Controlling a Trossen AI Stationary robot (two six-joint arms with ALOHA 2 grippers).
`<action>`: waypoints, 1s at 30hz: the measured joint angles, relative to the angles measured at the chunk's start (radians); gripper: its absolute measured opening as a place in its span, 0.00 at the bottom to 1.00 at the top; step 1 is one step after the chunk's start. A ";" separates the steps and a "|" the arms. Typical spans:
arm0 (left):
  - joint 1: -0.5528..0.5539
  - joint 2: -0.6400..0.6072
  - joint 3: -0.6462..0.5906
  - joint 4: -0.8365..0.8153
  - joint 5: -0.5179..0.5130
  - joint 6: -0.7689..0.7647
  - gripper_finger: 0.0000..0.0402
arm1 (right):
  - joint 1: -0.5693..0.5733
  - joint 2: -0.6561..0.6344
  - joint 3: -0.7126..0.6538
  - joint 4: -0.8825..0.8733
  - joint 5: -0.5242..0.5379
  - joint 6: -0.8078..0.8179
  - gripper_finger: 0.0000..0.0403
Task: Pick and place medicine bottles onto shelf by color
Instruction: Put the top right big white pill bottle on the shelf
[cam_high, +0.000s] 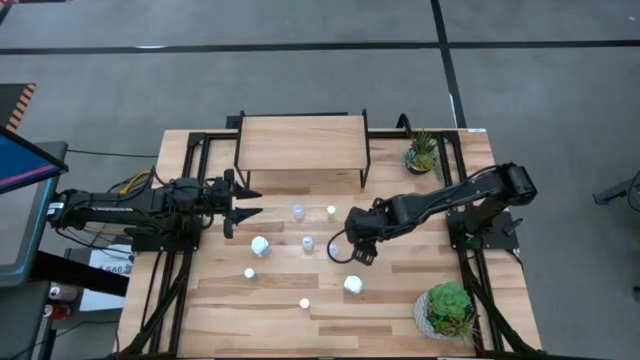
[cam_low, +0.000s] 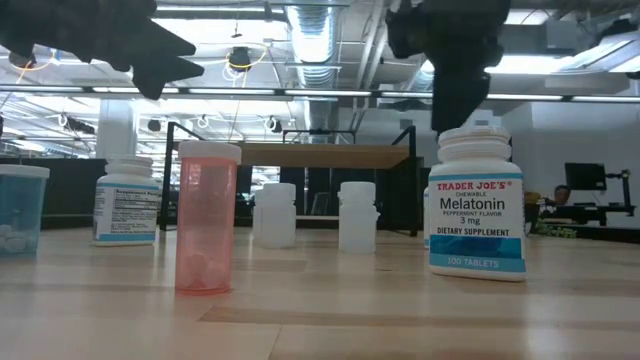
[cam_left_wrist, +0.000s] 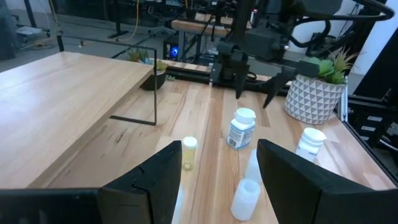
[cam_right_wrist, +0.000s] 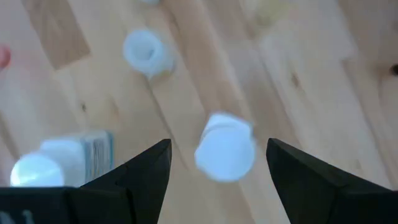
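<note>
The light-wood shelf (cam_high: 300, 143) on black legs stands at the far middle of the table, with nothing on it. Several small bottles stand upright on the table in front of it: a pale-blue one (cam_high: 297, 210), a yellowish one (cam_high: 331, 211), a white labelled one (cam_high: 260, 245), a small whitish one (cam_high: 308, 243), a larger white Melatonin bottle (cam_high: 353, 285) and a pink translucent one (cam_low: 207, 215). My right gripper (cam_high: 350, 256) is open above the table. Its wrist view shows a white labelled bottle (cam_right_wrist: 225, 154) below, between its fingers. My left gripper (cam_high: 258, 201) is open, level, left of the bottles.
Two green potted plants stand on the right side, one far (cam_high: 422, 152) and one near (cam_high: 447, 310). Two tiny bottles (cam_high: 249, 273) (cam_high: 304, 303) stand toward the near edge. Black frame rails run along both table sides.
</note>
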 joint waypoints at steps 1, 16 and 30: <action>0.000 0.000 0.000 -0.005 0.000 -0.002 0.49 | 0.004 0.001 0.000 -0.008 0.000 0.000 0.71; 0.000 0.000 0.000 -0.020 0.000 -0.011 0.49 | 0.160 -0.131 -0.080 -0.110 0.032 0.005 0.71; 0.000 0.000 0.000 -0.014 0.000 0.001 0.49 | 0.074 -0.079 -0.240 0.107 0.031 0.046 0.71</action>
